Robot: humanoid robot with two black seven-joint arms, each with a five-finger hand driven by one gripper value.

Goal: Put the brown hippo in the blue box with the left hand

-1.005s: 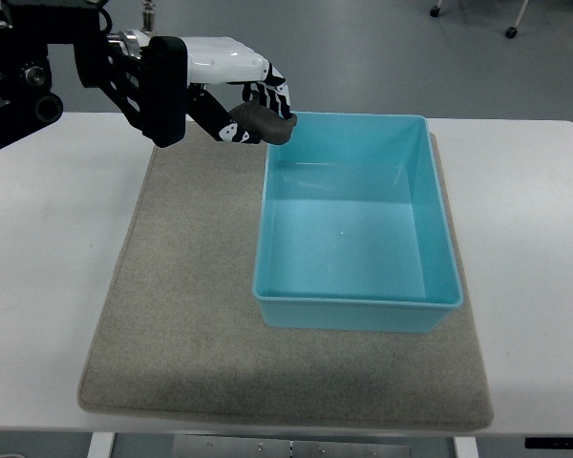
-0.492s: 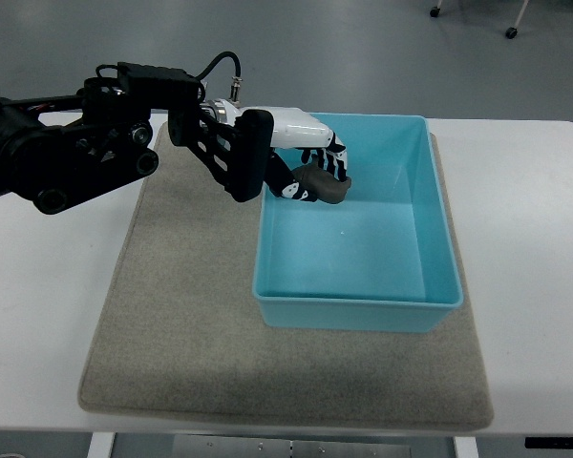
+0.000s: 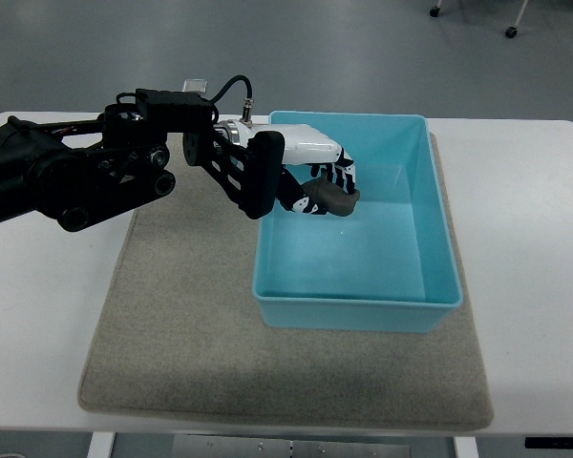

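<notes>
My left hand, white-shelled with black fingers, reaches in from the left on a black arm and hangs over the left part of the blue box. Its fingers are curled around the brown hippo, a small dark brown toy, which it holds above the box floor. How far the hippo is from the floor I cannot tell. The box is a light blue rectangular tub sitting on the grey mat. The right arm does not show.
The grey felt mat lies on a white table, with the box on its right half. Grey floor lies beyond the table's far edge.
The left hand has carried the hippo from the box's far left corner rightward and down into the box, then a little deeper over the last half second.
</notes>
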